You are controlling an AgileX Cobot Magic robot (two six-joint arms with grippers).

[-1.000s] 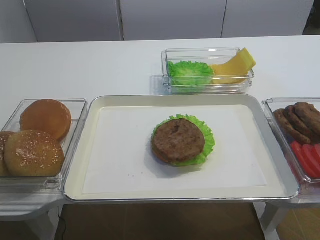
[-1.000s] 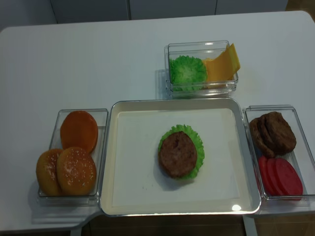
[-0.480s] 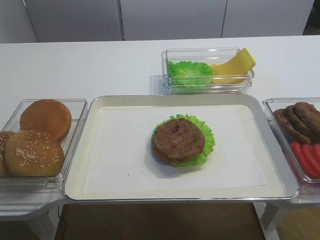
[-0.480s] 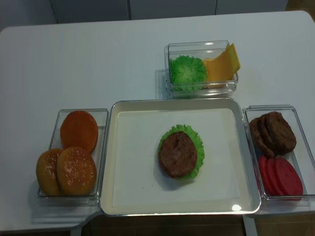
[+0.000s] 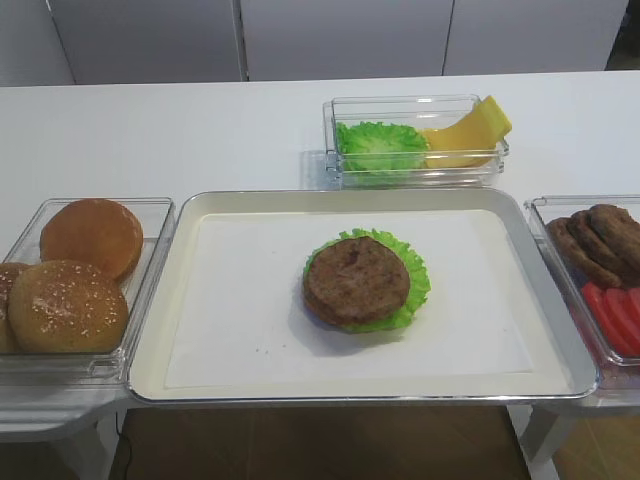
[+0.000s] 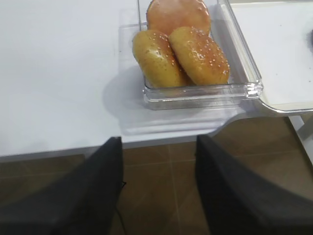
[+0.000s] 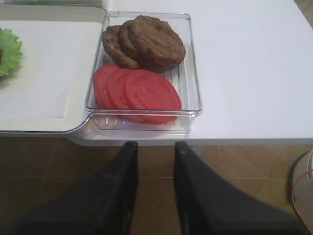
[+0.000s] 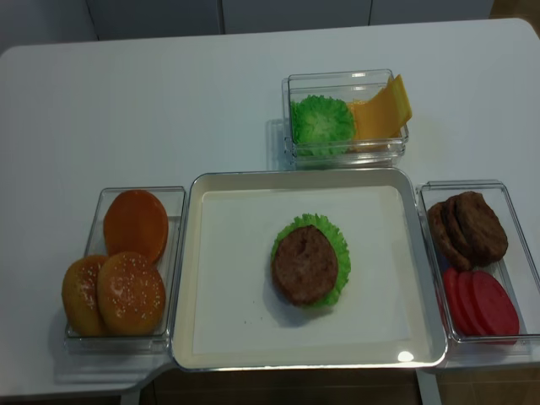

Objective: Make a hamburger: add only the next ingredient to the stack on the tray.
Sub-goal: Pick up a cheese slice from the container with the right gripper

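Note:
The stack point(image 5: 356, 280), a brown patty on a green lettuce leaf, lies in the middle of the tray point(image 5: 190, 250), also seen from above as the stack point(image 8: 305, 264). Yellow cheese slices point(image 5: 465, 130) lean in the right half of the clear bin behind the tray, shown too as cheese point(image 8: 381, 111). My right gripper point(image 7: 155, 147) hangs open and empty off the table's front edge, before the patty and tomato bin. My left gripper point(image 6: 159, 142) is open and empty off the front edge, before the bun bin. Neither gripper shows in the exterior views.
Loose lettuce point(image 5: 378, 145) shares the back bin with the cheese. A bin of buns point(image 5: 70, 290) stands left of the tray. Loose patties point(image 7: 146, 41) and tomato slices point(image 7: 139, 93) fill the right bin. Brown floor lies beyond the table edge point(image 7: 234, 139).

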